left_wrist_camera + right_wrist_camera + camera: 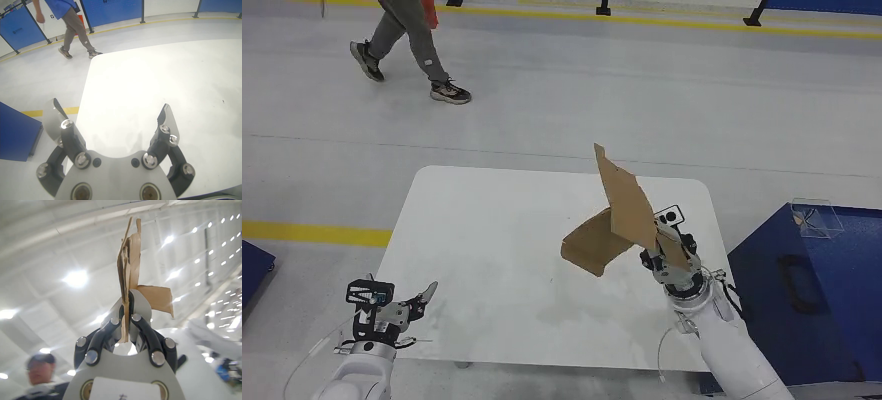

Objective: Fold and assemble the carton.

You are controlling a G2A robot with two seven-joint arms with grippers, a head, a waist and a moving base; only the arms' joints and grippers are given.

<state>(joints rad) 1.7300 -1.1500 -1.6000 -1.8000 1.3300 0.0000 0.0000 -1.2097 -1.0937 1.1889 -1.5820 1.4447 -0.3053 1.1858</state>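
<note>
A brown cardboard carton [620,212], still flat with loose flaps, is held up in the air above the right part of the white table [492,260]. My right gripper [667,252] is shut on its lower edge. In the right wrist view the carton [130,262] stands edge-on and points up at the ceiling, pinched by the right gripper [127,300], with one flap sticking out sideways. My left gripper [422,298] hovers at the table's near left corner. In the left wrist view the left gripper [111,109] is open with nothing between its fingers.
A blue cabinet [812,290] with a clear plastic box [816,215] on top stands right of the table. Another blue unit [17,130] sits on the floor to the left. The table's left and middle show bare white surface.
</note>
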